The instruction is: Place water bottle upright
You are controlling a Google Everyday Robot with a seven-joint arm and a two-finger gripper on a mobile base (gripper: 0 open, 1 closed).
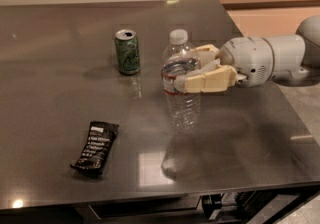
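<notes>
You are looking at the water bottle point(182, 103) held upright just right of the middle of the frame, white cap point(178, 36) on top and its ribbed clear body running straight down toward the dark, glossy table point(60, 98). Its base is still a little above the tabletop, and a faint reflection shows beneath it, so it is not yet fully set down. Your gripper point(191, 68) reaches in from the right edge of the frame and is clamped on the bottle at the height of the narrow label band point(171, 79): one beige finger point(210, 80) lies across the near side of the bottle and the other point(205, 50) sits against its far side, so the bottle is between them. The white wrist housing point(260, 60) stretches away to the right, level with the upper half of the bottle. To the left of the bottle, and a little higher in the frame, a green soda can point(127, 52) stands upright, apart from the bottle and shorter than it. In the lower left of the frame a black snack bar wrapper point(95, 148) lies flat on the table, well apart from both the can and the bottle.
</notes>
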